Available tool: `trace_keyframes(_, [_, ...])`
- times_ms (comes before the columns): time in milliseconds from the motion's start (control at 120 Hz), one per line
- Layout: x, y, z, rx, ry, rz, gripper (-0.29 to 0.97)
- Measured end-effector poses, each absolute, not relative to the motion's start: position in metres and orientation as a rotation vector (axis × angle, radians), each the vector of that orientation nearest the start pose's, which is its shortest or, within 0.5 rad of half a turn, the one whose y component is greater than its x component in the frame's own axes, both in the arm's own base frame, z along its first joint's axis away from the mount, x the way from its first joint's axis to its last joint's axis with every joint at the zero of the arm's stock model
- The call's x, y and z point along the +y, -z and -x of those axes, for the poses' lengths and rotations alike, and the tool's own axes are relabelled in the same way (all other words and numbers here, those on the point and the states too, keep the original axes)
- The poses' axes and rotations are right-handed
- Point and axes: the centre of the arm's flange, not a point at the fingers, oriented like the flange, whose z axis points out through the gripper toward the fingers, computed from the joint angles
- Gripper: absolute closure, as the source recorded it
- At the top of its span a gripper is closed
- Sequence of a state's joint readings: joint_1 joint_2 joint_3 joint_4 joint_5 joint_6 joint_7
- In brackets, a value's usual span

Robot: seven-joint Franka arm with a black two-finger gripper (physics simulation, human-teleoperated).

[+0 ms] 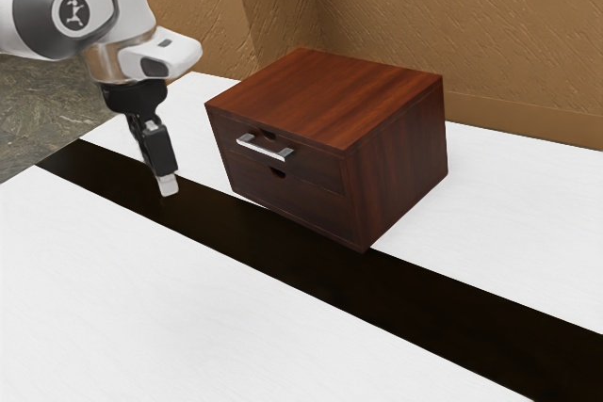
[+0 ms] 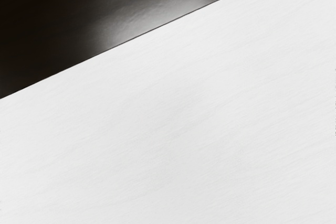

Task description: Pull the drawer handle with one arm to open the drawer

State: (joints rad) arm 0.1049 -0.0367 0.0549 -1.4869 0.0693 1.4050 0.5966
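Hanging near the dark wooden two-drawer cabinet (image 1: 367, 129) on the white counter (image 1: 113, 308), apart from its front, your black hand (image 1: 168, 184) gives no clue whether it is wide or narrow. Take the stiff, probably slick silver bar handle (image 1: 264, 148) on the cabinet's upper drawer (image 1: 301, 162) at mid-bar.

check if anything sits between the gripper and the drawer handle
Nothing visible does: the gripper hangs over the black stripe, to the exterior view's left of the drawer handle, with no object between them.
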Motion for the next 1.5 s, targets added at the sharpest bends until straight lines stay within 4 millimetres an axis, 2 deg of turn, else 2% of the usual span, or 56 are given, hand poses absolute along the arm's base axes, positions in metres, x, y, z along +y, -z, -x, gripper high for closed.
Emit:
trace_keyframes(233, [0.060, -0.666, -0.526, 0.899, -0.079, 2.963, 0.00])
trace_keyframes(342, [0.061, -0.661, -0.533, 1.034, -0.059, 2.912, 0.00])
trace_keyframes(550, [0.088, -0.647, -0.563, 1.406, 0.094, 2.718, 0.00])
trace_keyframes(675, [0.118, -0.631, -0.567, 1.547, 0.154, 2.608, 0.00])
trace_keyframes(758, [0.141, -0.617, -0.570, 1.631, 0.266, 2.559, 0.00])
trace_keyframes(892, [0.176, -0.616, -0.571, 1.712, 0.392, 2.430, 0.05])
trace_keyframes(975, [0.187, -0.610, -0.575, 1.770, 0.417, 2.344, 0.12])
trace_keyframes(1050, [0.183, -0.603, -0.584, 1.844, 0.432, 2.255, 0.18])
trace_keyframes(1175, [0.154, -0.600, -0.598, 1.983, 0.453, 2.089, 0.25])
trace_keyframes(1242, [0.146, -0.600, -0.602, 2.033, 0.458, 2.017, 0.27])
trace_keyframes(1342, [0.148, -0.599, -0.604, 2.073, 0.459, 1.945, 0.30])
trace_keyframes(1500, [0.154, -0.587, -0.611, 2.124, 0.453, 1.868, 0.32])
